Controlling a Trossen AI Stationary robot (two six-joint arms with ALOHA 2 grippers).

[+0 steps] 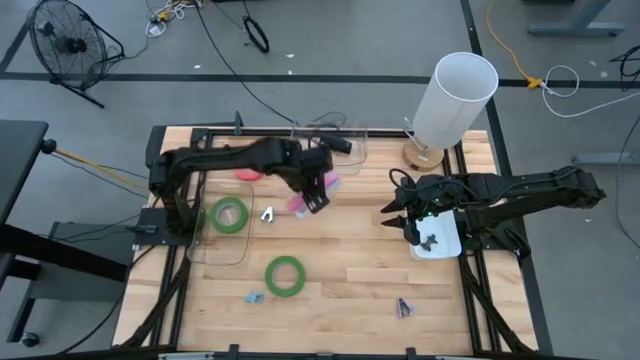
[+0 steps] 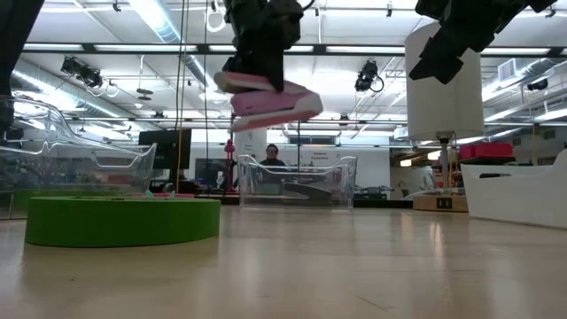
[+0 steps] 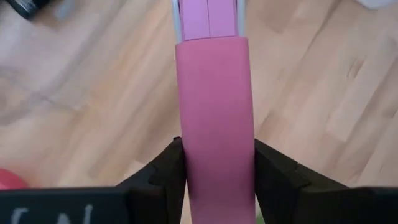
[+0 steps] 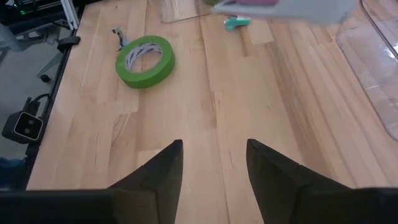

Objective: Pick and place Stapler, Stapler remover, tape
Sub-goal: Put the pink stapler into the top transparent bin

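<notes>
One thing is picked so far: the pink stapler [image 1: 304, 198] hangs in the air over the worktop [image 1: 340, 270], pinched by the left fingers [image 3: 166, 171]. One green tape roll [image 1: 285, 275] and a pink-red one [image 1: 247, 174] lie on the wood, waiting. The right gripper [image 4: 213, 163] waits spread and empty over a white bin [image 1: 440, 242]. A person sits far back in the big, bright room.
</notes>
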